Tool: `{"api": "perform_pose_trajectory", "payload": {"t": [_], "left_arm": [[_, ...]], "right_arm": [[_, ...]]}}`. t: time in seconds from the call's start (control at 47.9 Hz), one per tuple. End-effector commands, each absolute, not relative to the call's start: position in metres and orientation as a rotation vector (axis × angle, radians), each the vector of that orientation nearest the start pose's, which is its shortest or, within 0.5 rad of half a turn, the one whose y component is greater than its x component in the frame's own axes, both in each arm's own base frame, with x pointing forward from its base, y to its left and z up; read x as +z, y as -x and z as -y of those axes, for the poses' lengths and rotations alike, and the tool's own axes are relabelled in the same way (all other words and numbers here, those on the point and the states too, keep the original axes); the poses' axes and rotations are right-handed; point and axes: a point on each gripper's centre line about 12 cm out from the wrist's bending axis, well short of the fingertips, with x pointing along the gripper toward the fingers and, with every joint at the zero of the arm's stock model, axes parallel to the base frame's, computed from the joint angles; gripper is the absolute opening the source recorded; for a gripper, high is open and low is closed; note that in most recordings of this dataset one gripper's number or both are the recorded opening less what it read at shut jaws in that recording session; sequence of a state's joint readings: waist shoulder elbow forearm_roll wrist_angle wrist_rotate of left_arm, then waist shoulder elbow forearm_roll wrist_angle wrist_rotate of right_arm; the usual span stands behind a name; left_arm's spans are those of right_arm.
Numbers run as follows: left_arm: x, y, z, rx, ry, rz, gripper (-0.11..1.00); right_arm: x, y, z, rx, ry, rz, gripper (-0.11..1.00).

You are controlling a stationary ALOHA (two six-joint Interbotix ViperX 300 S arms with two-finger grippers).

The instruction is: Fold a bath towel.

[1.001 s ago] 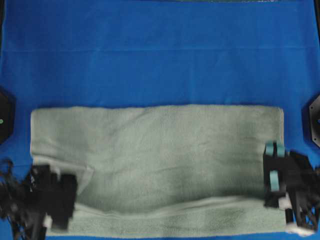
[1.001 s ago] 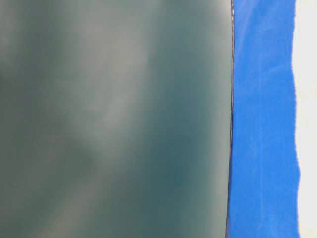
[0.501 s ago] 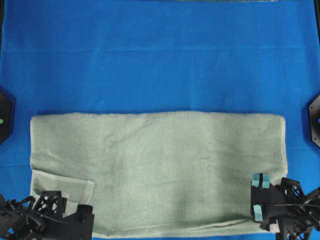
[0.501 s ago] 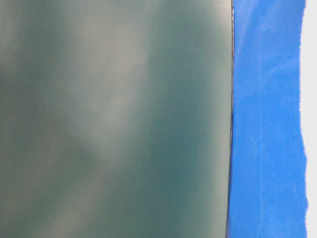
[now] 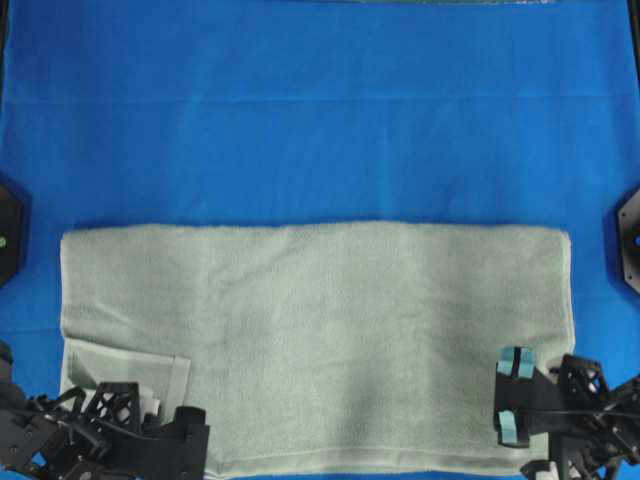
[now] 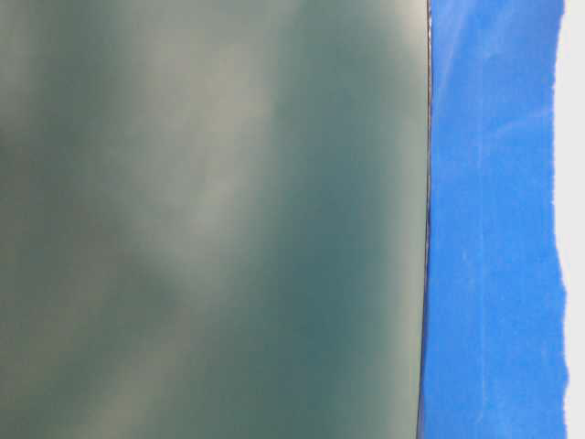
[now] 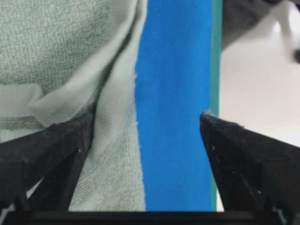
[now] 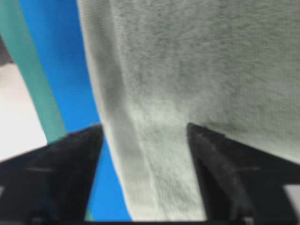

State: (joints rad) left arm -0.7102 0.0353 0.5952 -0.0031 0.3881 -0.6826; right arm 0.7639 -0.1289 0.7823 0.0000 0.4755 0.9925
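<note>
Bath towel (image 5: 315, 340): flat on blue cloth (image 5: 320, 110), near desk edge. Left gripper (image 7: 145, 124) at its near-left corner, right gripper (image 8: 143, 129) at near-right corner; both jaws spread, holding nothing.

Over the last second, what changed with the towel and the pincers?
Both pincers pulled the towel's folded-over layer toward the near edge, then opened and let go. The left pincer and the right pincer now stand open over the near corners. A small flap stays turned over at the near left corner. The blue cloth is unchanged.
</note>
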Motion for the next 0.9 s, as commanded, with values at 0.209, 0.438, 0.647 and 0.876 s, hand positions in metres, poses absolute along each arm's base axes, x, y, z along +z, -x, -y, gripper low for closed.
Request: {"api": "perform_pose_trajectory", "payload": {"t": [0.209,0.438,0.647,0.876], "left_arm": [[0.222,-0.293,0.183,-0.258,0.126,-1.08,0.86],[0.227,-0.281,0.097,-0.137,0.088,-1.058,0.86],[0.21,-0.265,0.046,-0.015,0.143,-1.028,0.86],[0.156,-0.257,0.025,0.043,0.126,-1.054,0.86]], "right_arm": [[0.207,-0.235,-0.149,-0.076,-0.272,-1.175,0.62],[0.209,-0.224,-0.056,-0.347,-0.241,-1.158,0.62],[0.191,-0.217,-0.027,-0.354,-0.232,-1.143,0.62],[0.134,-0.212,-0.004,-0.398,-0.262,-1.188,0.62]]}}
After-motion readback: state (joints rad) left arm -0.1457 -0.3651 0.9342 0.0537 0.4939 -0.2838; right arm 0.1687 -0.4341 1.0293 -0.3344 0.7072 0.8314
